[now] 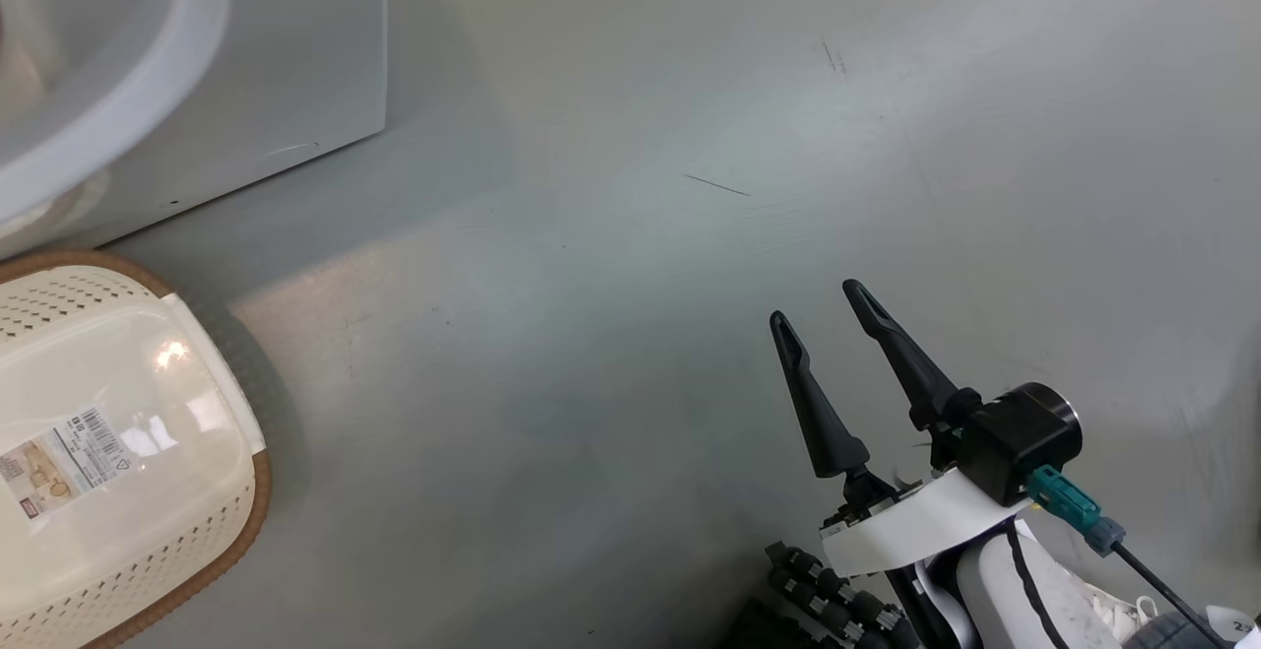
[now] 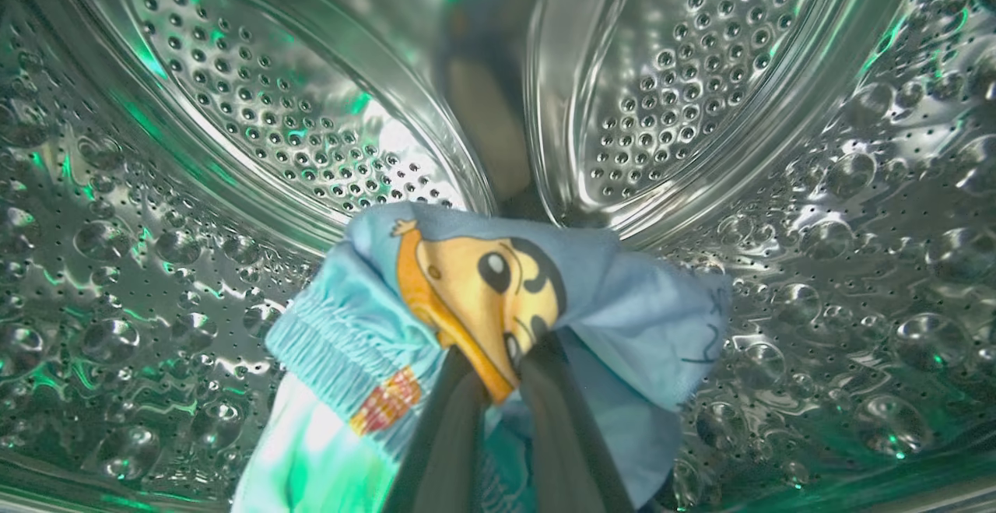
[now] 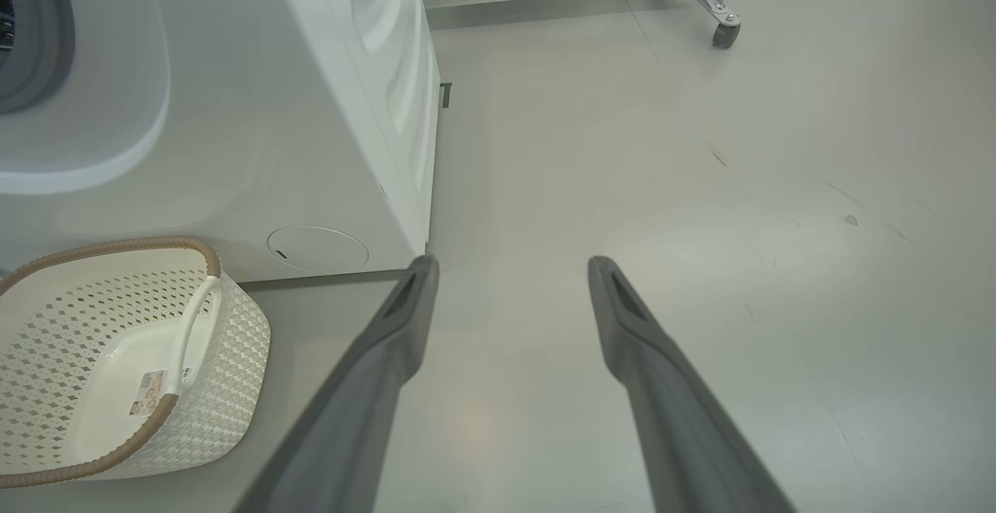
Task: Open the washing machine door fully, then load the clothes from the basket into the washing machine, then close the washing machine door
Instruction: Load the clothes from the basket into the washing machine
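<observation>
The left gripper (image 2: 506,377) is seen inside the perforated steel drum (image 2: 272,108) of the washing machine (image 1: 296,58). Its jaws are pinched almost together on a light blue garment (image 2: 638,318) printed with an orange cartoon figure, and the cloth is bunched over and around the fingertips. The right gripper (image 1: 817,303) is held above the grey floor (image 1: 630,235), jaws spread wide with nothing between them. The cream basket (image 1: 118,580) is set well to its left, with the washing machine just beyond the basket.
</observation>
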